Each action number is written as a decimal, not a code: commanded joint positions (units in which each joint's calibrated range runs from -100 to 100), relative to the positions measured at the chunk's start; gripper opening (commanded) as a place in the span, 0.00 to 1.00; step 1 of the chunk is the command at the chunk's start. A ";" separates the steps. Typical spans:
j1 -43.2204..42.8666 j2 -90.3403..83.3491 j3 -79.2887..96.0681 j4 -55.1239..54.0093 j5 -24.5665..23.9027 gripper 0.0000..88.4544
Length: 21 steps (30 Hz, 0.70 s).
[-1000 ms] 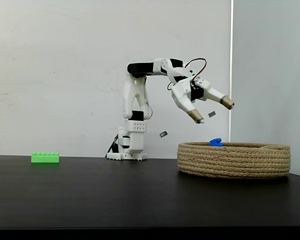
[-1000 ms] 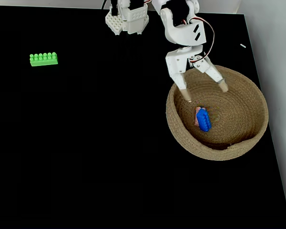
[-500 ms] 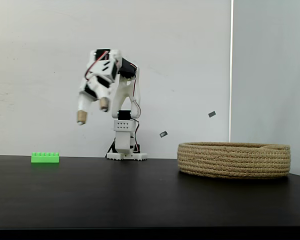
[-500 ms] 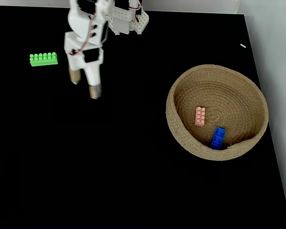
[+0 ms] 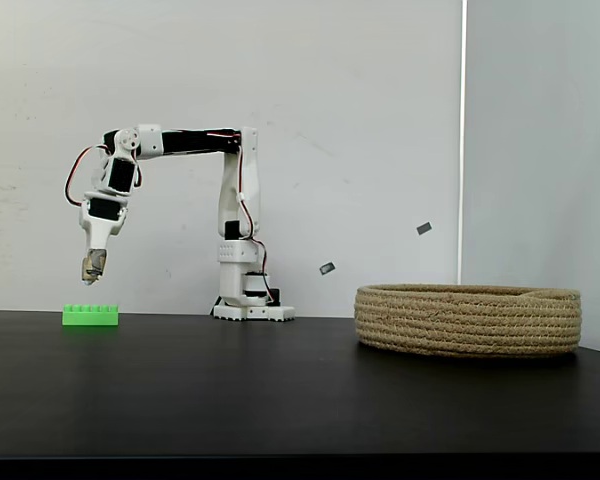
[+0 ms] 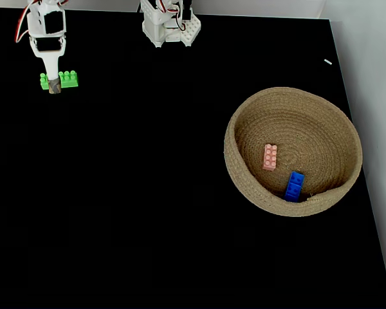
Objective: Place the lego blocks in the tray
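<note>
A long green lego block (image 5: 90,316) lies at the far left of the black table. My gripper (image 5: 92,266) hangs just above it, pointing down. From above, the gripper (image 6: 54,87) overlaps the green block (image 6: 68,79) near its left end. A single tan fingertip shows in each view, so the gap between the fingers is hidden. The tray (image 5: 468,320) is a round rope basket on the right. Inside the tray (image 6: 230,151) lie a pink block (image 6: 269,157) and a blue block (image 6: 294,186).
The arm's white base (image 6: 170,26) stands at the back of the table, between the green block and the tray. A white wall runs close behind. The table's right edge (image 6: 367,193) passes just beyond the tray.
The arm swung from over the tray to the far left and came down above the green block. The blue block fell into the tray, near its lower wall.
</note>
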<state>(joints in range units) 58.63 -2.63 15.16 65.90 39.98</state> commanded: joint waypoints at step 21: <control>3.12 3.66 8.14 -9.38 2.20 0.36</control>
<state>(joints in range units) 60.91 2.04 23.20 57.78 41.68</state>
